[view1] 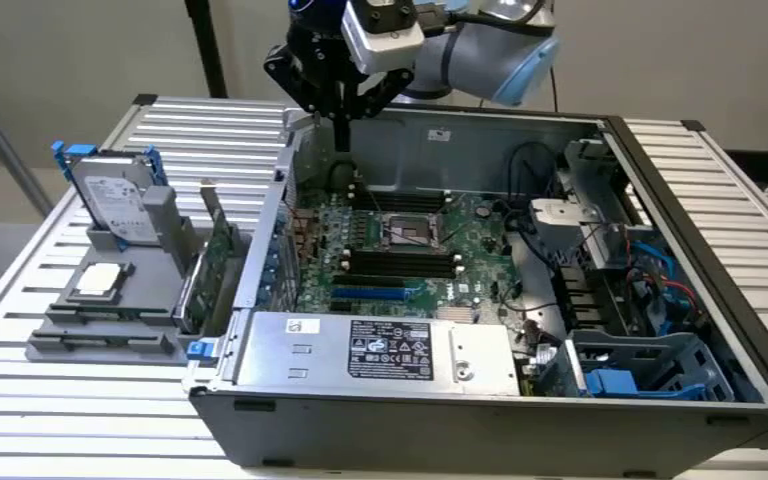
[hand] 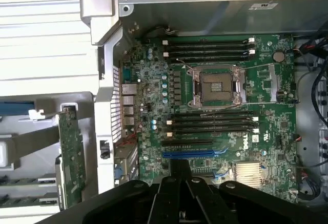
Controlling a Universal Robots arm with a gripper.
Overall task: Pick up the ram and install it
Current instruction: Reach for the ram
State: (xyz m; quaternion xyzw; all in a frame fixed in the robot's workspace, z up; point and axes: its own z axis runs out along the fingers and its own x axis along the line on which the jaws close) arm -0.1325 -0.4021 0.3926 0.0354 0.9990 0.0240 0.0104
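Bright, even overhead light. Mild glare on the white desk slats and inside the case far wall; interior dimmer, soft shadows; claw near-black.

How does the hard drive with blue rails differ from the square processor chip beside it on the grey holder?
The hard drive stands on end in the grey holder; the processor chip lies flat on it. The hard drive is larger and oblong, with blue rails; the processor chip is small and square, with none. Both sit outside the computer case, on the exterior view's left.
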